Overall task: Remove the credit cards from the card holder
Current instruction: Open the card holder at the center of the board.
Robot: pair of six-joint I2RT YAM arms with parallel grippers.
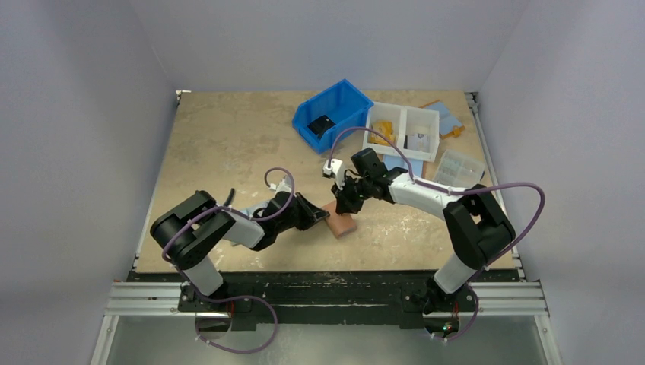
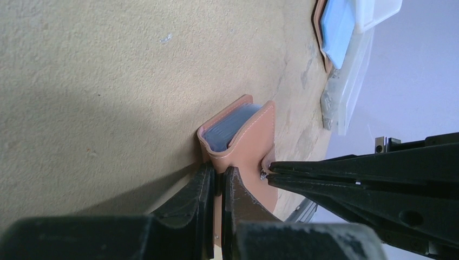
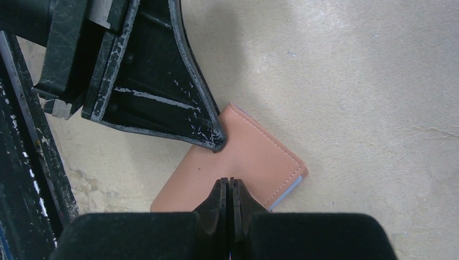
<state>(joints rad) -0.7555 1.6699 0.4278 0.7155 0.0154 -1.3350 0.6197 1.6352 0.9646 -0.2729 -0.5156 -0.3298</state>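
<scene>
Leather card holder (image 3: 238, 157) looks light and floppy; left hand (image 2: 218, 177) pinches one edge, right hand (image 3: 230, 189) nips the snap tab (image 2: 265, 164).

Both arms reach in low and meet near the middle. The left arm is bent and lies close to the table. The left gripper (image 2: 216, 174) has its fingers squeezed on a thin edge of the card holder (image 2: 249, 135). The right arm stretches across. The right gripper (image 3: 230, 185) tips down, with its fingers pressed together at the holder's small tab.
</scene>
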